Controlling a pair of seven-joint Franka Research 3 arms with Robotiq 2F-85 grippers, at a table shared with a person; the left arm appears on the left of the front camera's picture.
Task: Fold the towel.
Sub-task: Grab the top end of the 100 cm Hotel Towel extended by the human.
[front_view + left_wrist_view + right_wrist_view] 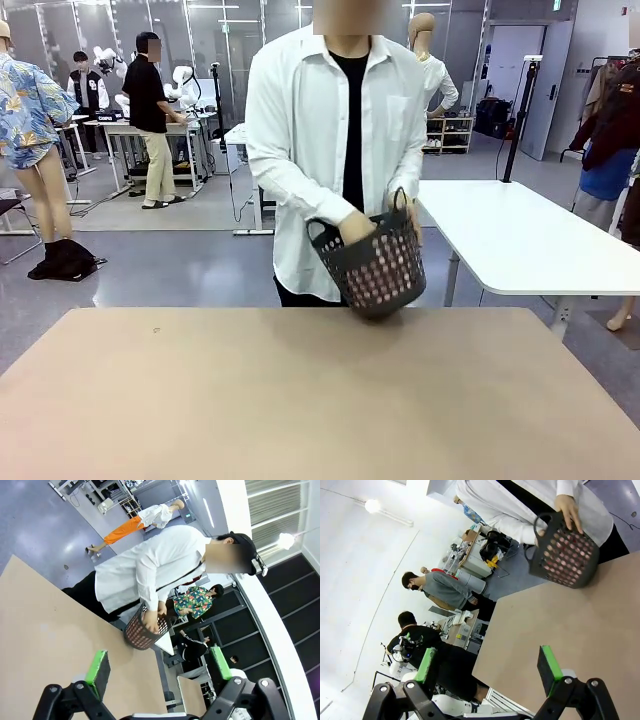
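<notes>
Table point(300, 400): a wide tan top that runs from the near edge to the far edge, where the person stands. Its surface is bare on the near side and in the middle.

Person point(340, 130): stands at the far side, just right of centre in the front view, in a white open shirt over a black top, leaning over the far edge.

Basket point(375, 265): dark, with a grid of holes in its wall and loop handles at the rim. It sits at the far edge of the table, tilted, with its base on or just above the top. Which of the two cannot be told.

Towel point(382, 278): inside the basket. It shows as pale pink through the holes in the wall, and the right wrist view confirms the pink fill point(567, 555). Its fold and lie inside cannot be made out.

Left gripper point(158, 664): jaws wide apart, nothing between the green pads. It hangs over the near part of the table, well apart from the basket point(145, 627).

Right gripper point(487, 663): jaws likewise wide apart and empty, above the table, well apart from the basket point(565, 550).

Hands: one hand point(355, 228) is at the basket's mouth, and the other hand point(412, 218) lies against the rim on the opposite side.
</notes>
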